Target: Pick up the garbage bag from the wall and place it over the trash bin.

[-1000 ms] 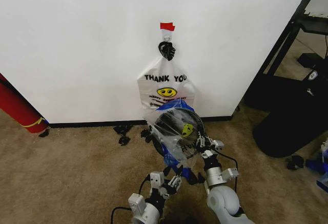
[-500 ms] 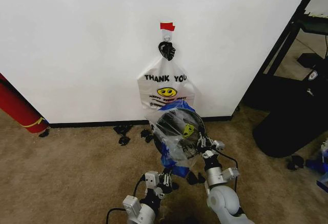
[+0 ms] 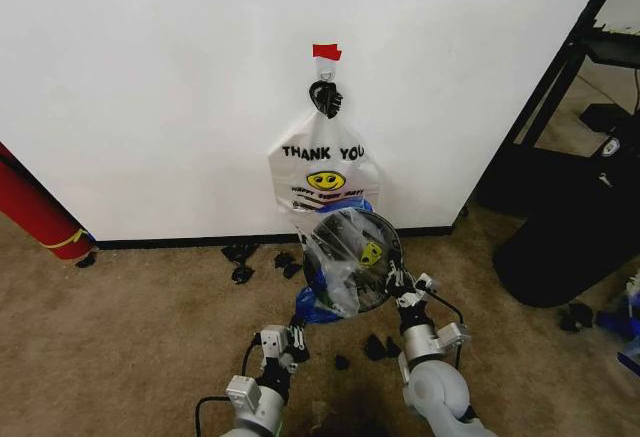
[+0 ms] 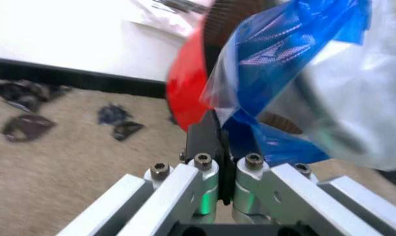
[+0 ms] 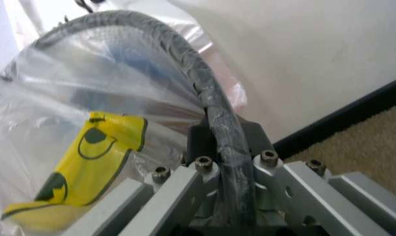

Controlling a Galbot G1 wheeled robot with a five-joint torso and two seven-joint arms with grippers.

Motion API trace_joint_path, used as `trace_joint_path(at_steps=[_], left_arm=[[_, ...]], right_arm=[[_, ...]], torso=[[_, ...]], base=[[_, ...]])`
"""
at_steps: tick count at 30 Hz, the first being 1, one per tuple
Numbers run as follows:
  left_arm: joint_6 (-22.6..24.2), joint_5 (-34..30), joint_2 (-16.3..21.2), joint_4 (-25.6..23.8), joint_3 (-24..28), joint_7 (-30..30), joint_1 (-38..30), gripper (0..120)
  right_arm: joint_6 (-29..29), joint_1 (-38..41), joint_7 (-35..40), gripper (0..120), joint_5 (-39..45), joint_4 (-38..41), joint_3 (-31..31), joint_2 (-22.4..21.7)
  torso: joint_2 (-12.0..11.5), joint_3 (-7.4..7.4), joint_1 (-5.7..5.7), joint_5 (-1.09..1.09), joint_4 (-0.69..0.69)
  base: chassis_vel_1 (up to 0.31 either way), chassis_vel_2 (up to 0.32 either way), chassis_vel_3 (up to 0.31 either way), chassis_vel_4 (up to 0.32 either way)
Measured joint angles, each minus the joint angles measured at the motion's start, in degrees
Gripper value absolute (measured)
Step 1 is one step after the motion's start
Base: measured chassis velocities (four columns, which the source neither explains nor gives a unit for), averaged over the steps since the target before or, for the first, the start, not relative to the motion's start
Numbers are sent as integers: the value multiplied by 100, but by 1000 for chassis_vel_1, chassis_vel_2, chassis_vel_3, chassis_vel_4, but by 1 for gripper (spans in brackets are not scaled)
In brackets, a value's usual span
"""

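My right tool (image 5: 219,147) is clamped on the trash bin (image 3: 372,229) rim near the wall (image 3: 150,87); my left tool (image 4: 219,147) pinches the garbage bag (image 3: 335,272) draped over the bin.

Ahead of me a white "THANK YOU" bag (image 3: 322,172) hangs; a red roll (image 3: 35,207) leans far left; black scraps (image 3: 240,262) litter the carpet (image 3: 130,317).

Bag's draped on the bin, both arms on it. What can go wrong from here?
1. The left gripper has its jaws apparently shut on the thin blue edge of the garbage bag; a hard pull could tear the edge or slip it free.
2. The right gripper holds the tilted trash bin by its rim alone; the bin might swing or slip.
3. The THANK YOU bag hangs close behind the bin and could snag.
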Motion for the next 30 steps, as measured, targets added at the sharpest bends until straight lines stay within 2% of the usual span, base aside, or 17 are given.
trace_joint_path(at_steps=[4, 9, 13, 30], left_arm=[[-33, 145, -22, 119, -31, -163, -98, 0], [-22, 434, -177, 653, -21, -796, -343, 0], [16, 496, -250, 839, -6, -882, -395, 0], [720, 235, -360, 1067, -33, -1469, -562, 0]], right_arm=[[-98, -5, 92, 0, -23, 34, 1, -12], [-294, -34, 315, 0, 11, 121, -7, -3], [-301, -51, 314, 0, 13, 121, -16, -4], [-203, -133, -140, 0, 85, 126, -35, 4]], torso=[[0, 0, 0, 0, 0], [0, 0, 0, 0, 0], [0, 0, 0, 0, 0], [0, 0, 0, 0, 0]], base=[[0, 0, 0, 0], [0, 0, 0, 0], [0, 0, 0, 0], [0, 0, 0, 0]])
